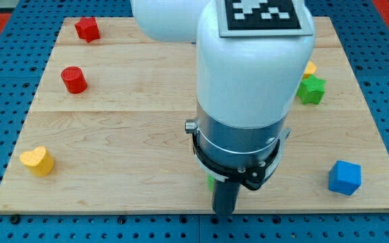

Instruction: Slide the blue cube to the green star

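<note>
The blue cube (pixel 344 177) sits near the board's lower right corner. The green star (pixel 310 89) lies at the right side, higher up, partly behind my arm. My rod (pixel 223 199) comes down at the view's bottom centre; its tip (pixel 223 213) is at the board's front edge, well left of the blue cube. A sliver of a green block (pixel 210 181) shows just left of the rod, mostly hidden by the arm.
A red star-like block (pixel 86 29) is at the top left, a red cylinder (pixel 73 79) below it. A yellow heart (pixel 37 161) sits at the lower left. A yellow block (pixel 309 68) peeks out above the green star. The wooden board (pixel 113 135) rests on a blue pegboard.
</note>
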You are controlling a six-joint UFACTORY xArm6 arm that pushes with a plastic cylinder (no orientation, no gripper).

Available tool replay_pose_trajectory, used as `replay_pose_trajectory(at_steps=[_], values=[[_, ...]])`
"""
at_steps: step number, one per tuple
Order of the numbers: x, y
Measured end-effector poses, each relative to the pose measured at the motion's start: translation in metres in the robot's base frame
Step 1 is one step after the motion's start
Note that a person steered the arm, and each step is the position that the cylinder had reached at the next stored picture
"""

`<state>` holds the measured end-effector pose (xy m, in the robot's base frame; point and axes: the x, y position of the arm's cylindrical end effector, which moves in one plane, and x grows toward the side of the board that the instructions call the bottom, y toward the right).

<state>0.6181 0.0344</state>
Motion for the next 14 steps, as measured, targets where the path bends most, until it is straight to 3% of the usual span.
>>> replay_pose_trajectory(at_steps=[1, 3, 4, 6, 8, 11, 14], values=[[0.0, 0.0], [-0.048, 0.0], [-0.033, 0.019], [-0.002, 0.186], [-0.003, 0.186], [-0.055, 0.169], [-0.057, 0.174]])
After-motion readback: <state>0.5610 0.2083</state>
